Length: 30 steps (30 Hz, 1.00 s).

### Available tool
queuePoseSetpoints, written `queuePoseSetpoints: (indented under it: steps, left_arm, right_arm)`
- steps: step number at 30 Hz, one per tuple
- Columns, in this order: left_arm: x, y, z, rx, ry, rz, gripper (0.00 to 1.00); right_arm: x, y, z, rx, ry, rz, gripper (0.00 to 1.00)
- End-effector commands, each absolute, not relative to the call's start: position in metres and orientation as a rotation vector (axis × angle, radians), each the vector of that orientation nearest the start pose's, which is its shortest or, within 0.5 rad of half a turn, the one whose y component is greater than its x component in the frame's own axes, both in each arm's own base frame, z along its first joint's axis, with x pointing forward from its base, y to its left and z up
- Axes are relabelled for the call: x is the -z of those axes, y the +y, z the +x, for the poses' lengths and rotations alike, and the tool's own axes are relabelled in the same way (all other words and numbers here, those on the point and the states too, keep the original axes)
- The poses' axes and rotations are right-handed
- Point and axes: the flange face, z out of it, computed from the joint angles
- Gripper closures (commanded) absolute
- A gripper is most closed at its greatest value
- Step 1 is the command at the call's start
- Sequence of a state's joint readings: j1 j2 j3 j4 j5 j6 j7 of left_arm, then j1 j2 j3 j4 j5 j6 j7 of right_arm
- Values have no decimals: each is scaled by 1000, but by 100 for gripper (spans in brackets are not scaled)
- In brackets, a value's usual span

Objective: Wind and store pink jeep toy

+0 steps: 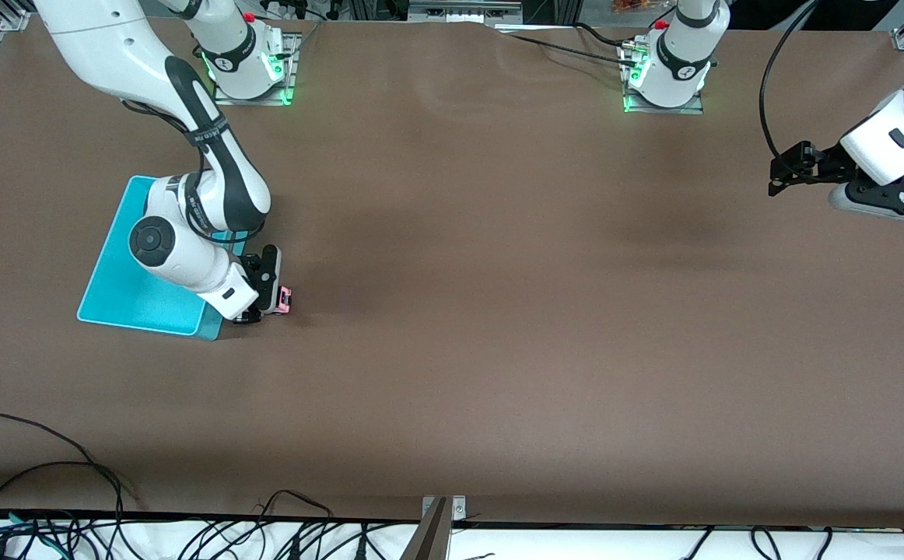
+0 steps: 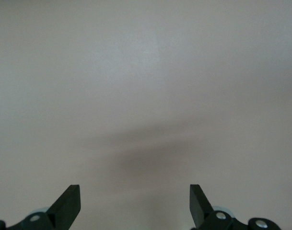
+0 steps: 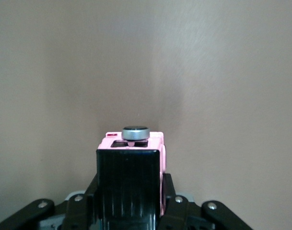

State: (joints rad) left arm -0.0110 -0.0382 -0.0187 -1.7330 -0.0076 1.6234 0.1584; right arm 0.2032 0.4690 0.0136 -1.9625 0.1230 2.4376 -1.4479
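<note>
- Pink plastic shows between the black fingers of the right gripper (image 1: pixel 269 302), which is clamped on the little boxy pink jeep toy with the black roof (image 3: pixel 131 167), held low over the brown table (image 1: pixel 499 311) just beside the flat turquoise bin (image 1: pixel 121 280)
- Right wrist view: the jeep sits snug between the pads, grey round knob (image 3: pixel 135 132) on its end pointing away from the camera
- Whether its wheels touch the tabletop, I can't tell
- Left gripper (image 1: pixel 790 167) waits, fingers spread with nothing in them, up over the left arm's end of the table
- Risk now, as I judge it: the toy is tiny and smooth, so a slack squeeze or a scrape on the bin's edge could twist it out, or a wound car could roll off once let go
</note>
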Motion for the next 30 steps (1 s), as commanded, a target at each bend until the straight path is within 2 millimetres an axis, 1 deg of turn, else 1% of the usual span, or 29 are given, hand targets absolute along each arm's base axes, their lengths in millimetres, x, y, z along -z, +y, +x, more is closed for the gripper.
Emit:
queuePoseSetpoints:
  steps: [1,4,6,8,10,14,18,20,24,27,30]
  left_arm:
    - [-579,-19,545,-124,277,-3148,0]
    - [-579,-19,545,-127,277,-3148,0]
    - [-579,-19,545,-127,279,-3148,0]
    - [-579,-18,545,-129,274,-3148,0]
    - [-579,-18,545,-129,274,-3148,0]
    - [-579,-18,544,-136,274,-3148,0]
    - [-579,-17,544,-136,272,-3150,0]
    - [-578,-18,544,-139,274,-3148,0]
    - [-578,-17,544,-141,272,-3150,0]
    - [-578,-18,544,-141,274,-3150,0]
    - [-578,-18,544,-141,274,-3150,0]
  right_arm:
    - [-288,135,602,95,-2158,-2159,84]
    - [-302,133,603,72,-2143,-2153,84]
    - [-324,129,604,49,-2118,-2159,84]
    - [-340,118,603,9,-2087,-2173,84]
    - [-360,108,602,-11,-2068,-2183,84]
    - [-395,86,591,-45,-2028,-2196,84]
    - [-417,59,578,-101,-1974,-2208,84]
    - [-423,43,571,-127,-1949,-2217,84]
    - [-420,19,553,-155,-1925,-2229,84]
    - [-413,10,541,-184,-1932,-2240,84]
    - [-397,-5,530,-197,-1902,-2258,84]
